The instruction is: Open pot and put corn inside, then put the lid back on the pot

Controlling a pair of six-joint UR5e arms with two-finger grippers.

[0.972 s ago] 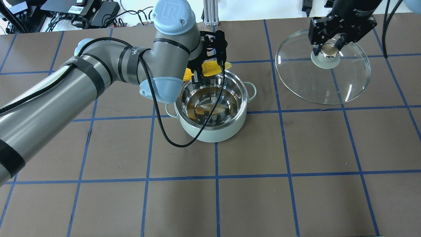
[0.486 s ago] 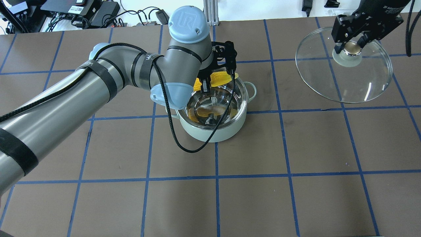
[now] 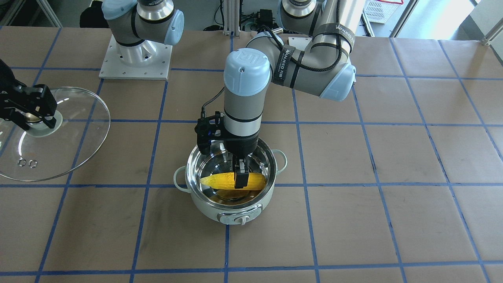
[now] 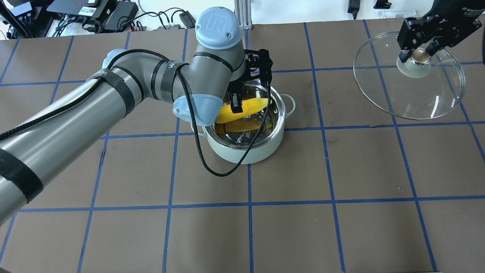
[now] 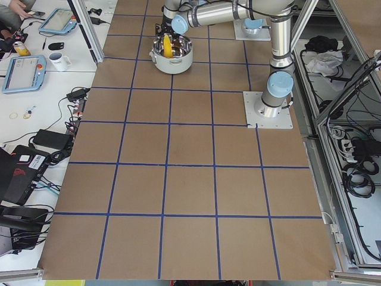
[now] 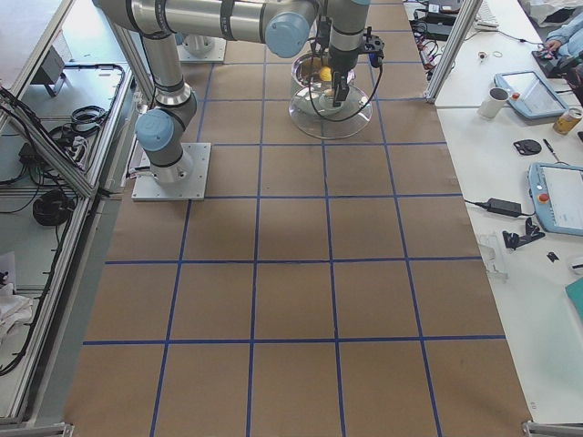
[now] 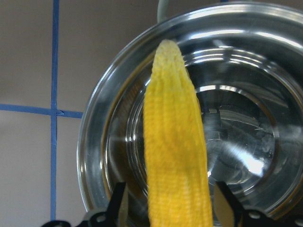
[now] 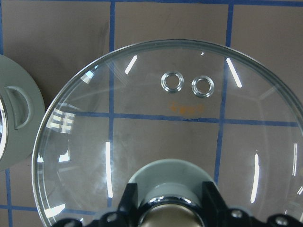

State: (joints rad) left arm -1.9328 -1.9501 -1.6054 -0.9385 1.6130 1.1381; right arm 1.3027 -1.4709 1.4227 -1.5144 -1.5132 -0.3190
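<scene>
The mint-green pot [image 4: 246, 149] [image 3: 208, 206] stands open mid-table, its steel interior showing. My left gripper [image 4: 238, 103] [image 3: 240, 180] is opening to let go of the yellow corn [image 4: 246, 107] [image 3: 220, 181] [image 7: 177, 156], which is level inside the pot's mouth, just above the bottom. My right gripper [image 4: 418, 57] [image 3: 29, 118] is shut on the knob of the glass lid [image 4: 413, 94] [image 3: 70, 133] [image 8: 165, 127], holding it level above the table to the pot's right. The lid's two vent holes show in the right wrist view.
Brown table with a blue tape grid. Cables and electronics [image 4: 94, 15] lie past the far edge. The left arm's black cable [image 4: 204, 163] hangs over the pot's near side. Both arm bases [image 3: 135, 59] stand at the robot's side.
My left gripper has carried the corn from above the pot's far rim down into the pot's mouth. My right gripper has moved the lid further right, away from the pot.
</scene>
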